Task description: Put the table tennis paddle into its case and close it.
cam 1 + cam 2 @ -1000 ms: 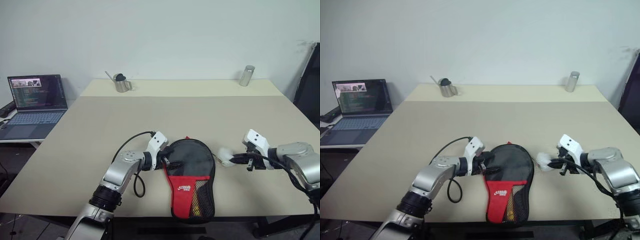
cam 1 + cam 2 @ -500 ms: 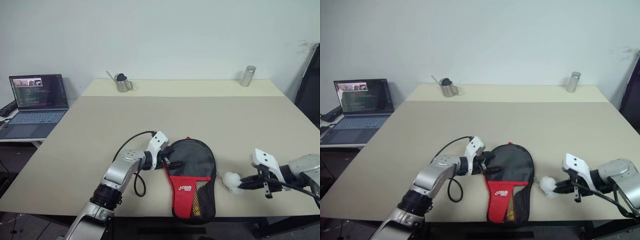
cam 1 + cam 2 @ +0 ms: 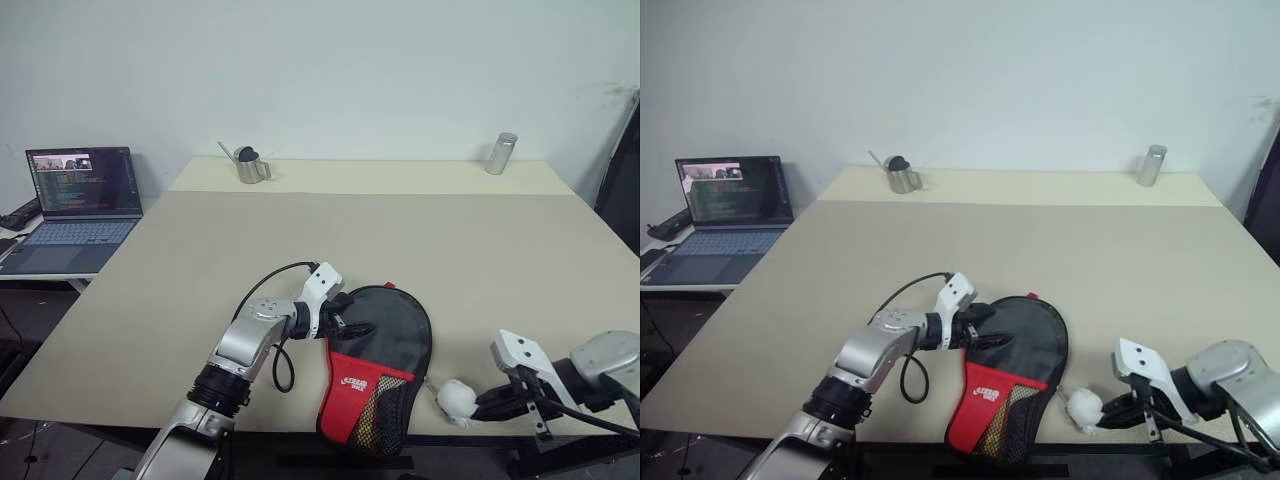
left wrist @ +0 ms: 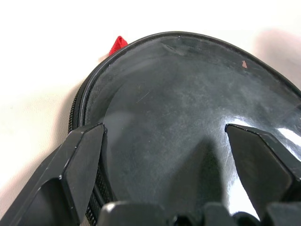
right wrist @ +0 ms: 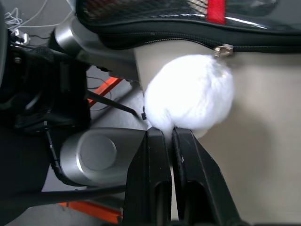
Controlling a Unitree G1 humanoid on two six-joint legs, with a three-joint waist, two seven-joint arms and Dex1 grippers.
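The black case point(image 3: 385, 345) with its red logo panel point(image 3: 355, 385) lies slanted near the table's front edge, its narrow end over the edge. My left gripper point(image 3: 338, 316) is open, its fingers point(image 4: 77, 162) over the left part of the case's round end point(image 4: 188, 103), one at the rim and one on top. My right gripper point(image 5: 169, 134) is shut on the white plush charm point(image 5: 188, 99), low at the front edge to the right of the case point(image 3: 1020, 350). The charm's chain leads to the zip pull point(image 5: 223, 49) on the case's rim. The paddle is hidden.
An open laptop point(image 3: 78, 195) sits on a side table to the left. A metal cup point(image 3: 246, 168) stands at the table's far left and a metal can point(image 3: 500, 153) at the far right. A dark object point(image 3: 622, 150) leans past the right edge.
My right gripper has pulled the plush charm back from beside the case to the table's front edge. The case has turned, its narrow end swinging left. The left gripper has stayed put.
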